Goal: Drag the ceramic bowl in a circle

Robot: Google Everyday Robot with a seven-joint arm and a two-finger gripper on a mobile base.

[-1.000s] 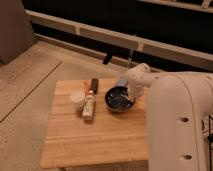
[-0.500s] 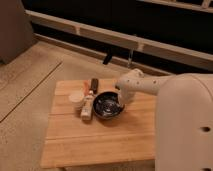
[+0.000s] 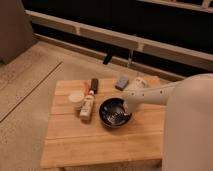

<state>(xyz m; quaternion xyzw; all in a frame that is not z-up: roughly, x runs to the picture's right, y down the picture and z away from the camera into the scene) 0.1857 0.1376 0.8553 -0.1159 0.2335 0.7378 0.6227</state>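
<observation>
The ceramic bowl (image 3: pixel 114 113) is round, dark and glossy with pale glints inside. It sits near the middle of the wooden table (image 3: pixel 100 145), just right of a lying bottle. My gripper (image 3: pixel 127 105) reaches in from the right on a white arm and sits at the bowl's right rim, touching it or just inside it. The bowl's far right edge is partly hidden by the gripper.
A small white cup (image 3: pixel 76 99) stands left of the bowl. A white bottle with an orange object behind it lies between cup and bowl. A dark object (image 3: pixel 94 84), a blue-grey object (image 3: pixel 121 82) and a white one (image 3: pixel 140 81) sit at the table's back. My white body (image 3: pixel 190 130) fills the right side.
The bowl has been dragged from the table's back right, first left toward the bottle, then toward the front. The gripper moved with it at its rim.
</observation>
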